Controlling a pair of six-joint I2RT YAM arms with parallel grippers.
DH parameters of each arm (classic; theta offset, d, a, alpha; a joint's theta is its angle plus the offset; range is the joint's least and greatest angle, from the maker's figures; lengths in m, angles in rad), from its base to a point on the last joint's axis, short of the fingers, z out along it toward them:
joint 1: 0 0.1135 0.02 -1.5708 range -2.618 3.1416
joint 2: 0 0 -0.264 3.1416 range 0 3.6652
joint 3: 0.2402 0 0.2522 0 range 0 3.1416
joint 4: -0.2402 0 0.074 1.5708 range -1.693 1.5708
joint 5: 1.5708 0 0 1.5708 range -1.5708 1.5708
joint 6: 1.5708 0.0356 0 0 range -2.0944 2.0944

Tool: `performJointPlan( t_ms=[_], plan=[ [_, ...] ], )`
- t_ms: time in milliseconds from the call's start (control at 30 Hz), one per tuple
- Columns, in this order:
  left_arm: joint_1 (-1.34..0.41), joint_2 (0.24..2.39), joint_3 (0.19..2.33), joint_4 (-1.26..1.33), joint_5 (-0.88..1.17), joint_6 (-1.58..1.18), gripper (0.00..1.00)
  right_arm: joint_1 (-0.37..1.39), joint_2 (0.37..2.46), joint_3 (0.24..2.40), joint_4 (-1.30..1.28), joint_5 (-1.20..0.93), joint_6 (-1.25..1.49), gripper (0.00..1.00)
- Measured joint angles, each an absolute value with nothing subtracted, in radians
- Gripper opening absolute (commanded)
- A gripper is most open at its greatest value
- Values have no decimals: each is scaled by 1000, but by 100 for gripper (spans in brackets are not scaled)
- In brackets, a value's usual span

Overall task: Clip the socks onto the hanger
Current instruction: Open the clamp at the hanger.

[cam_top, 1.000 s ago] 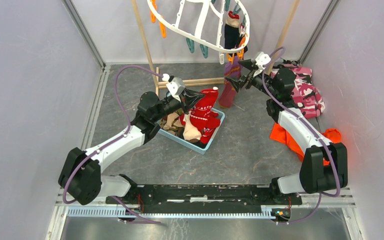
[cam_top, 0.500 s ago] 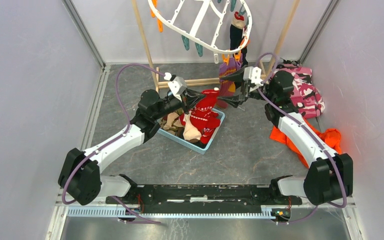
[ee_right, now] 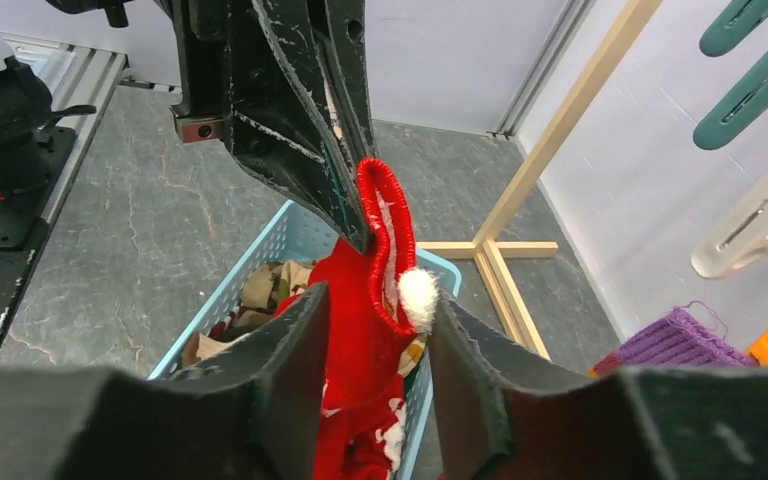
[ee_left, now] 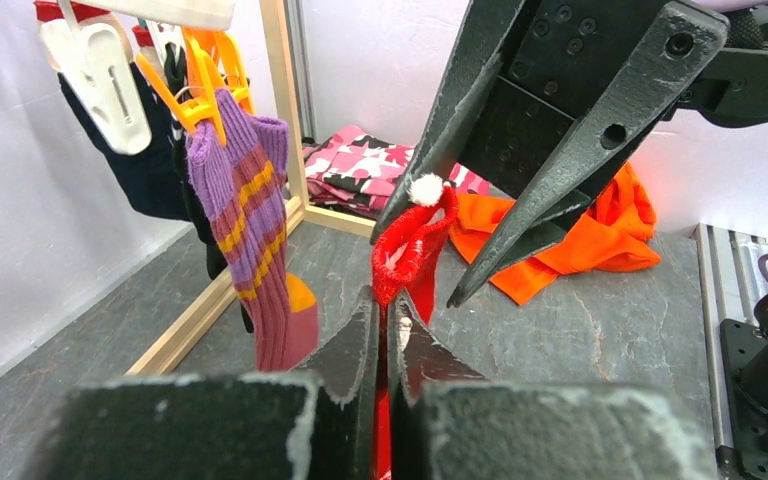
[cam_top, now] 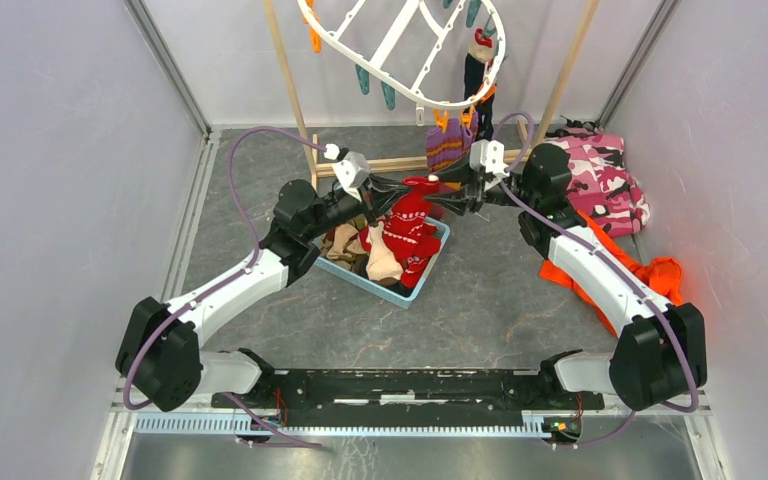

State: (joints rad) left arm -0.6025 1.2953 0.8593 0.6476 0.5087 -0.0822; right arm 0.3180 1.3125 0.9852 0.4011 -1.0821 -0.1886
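Swinging away from the purple sock (cam_top: 447, 145) under the hanger (cam_top: 390, 45), the right gripper (cam_top: 432, 199) is now arriving at the centre of the overhead frame, nose to nose with the left gripper (cam_top: 410, 188). Its fingers are narrowing compared with a second ago. The left arm is sitting where it was, and the hanger is turning slightly clockwise.

The left gripper (ee_left: 385, 310) is clenching the red sock (ee_left: 410, 250) just below its cuff. The sock is hanging with its long axis running straight down, cuff and white pom-pom on top and foot trailing into the blue basket (cam_top: 430, 270) at centre frame.

In the right wrist view, the cuff is standing between the two fingers of the right gripper (ee_right: 375, 300), with the left gripper (ee_right: 355, 235) pinching in from the top of the frame. The right fingers are straddling the fabric, apart and not yet gripping. One is brushing the red cloth and the other is sitting just beside the pom-pom.

Both grippers are at the sock, so the coming move appears to be a handover or a shared stretch of the cuff. It is depending on the right fingers closing squarely across the cuff, clear of the left fingertips.

Clipping is still waiting. The purple sock and a navy sock (cam_top: 475, 75) are already hanging from the hanger's lower right rim.
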Motion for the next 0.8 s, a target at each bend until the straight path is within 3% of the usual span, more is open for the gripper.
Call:
performJointPlan(
  t_ms=[200, 300, 367, 400, 533, 600, 700, 800],
  plan=[
    [-603, 1291, 859, 655, 508, -82, 2, 325, 1313, 985, 408, -1080, -171, 19],
    [-603, 1290, 859, 657, 508, -83, 2, 325, 1313, 985, 416, -1074, -157, 3],
    [-603, 1288, 859, 660, 508, -87, 4, 325, 1314, 985, 424, -1064, -152, 0],
    [-603, 1288, 859, 661, 508, -88, 9, 325, 1314, 985, 425, -1053, -151, 0],
    [-602, 1285, 859, 654, 494, -88, 60, 326, 1314, 995, 397, -997, -167, 0],
    [-594, 1273, 855, 642, 480, -96, 78, 325, 1317, 1010, 362, -963, -192, 0],
    [-543, 1257, 850, 649, 500, -138, 96, 318, 1323, 1036, 300, -912, -242, 0],
    [-464, 1269, 856, 688, 553, -209, 100, 302, 1324, 1043, 262, -880, -278, 0]
  ],
)
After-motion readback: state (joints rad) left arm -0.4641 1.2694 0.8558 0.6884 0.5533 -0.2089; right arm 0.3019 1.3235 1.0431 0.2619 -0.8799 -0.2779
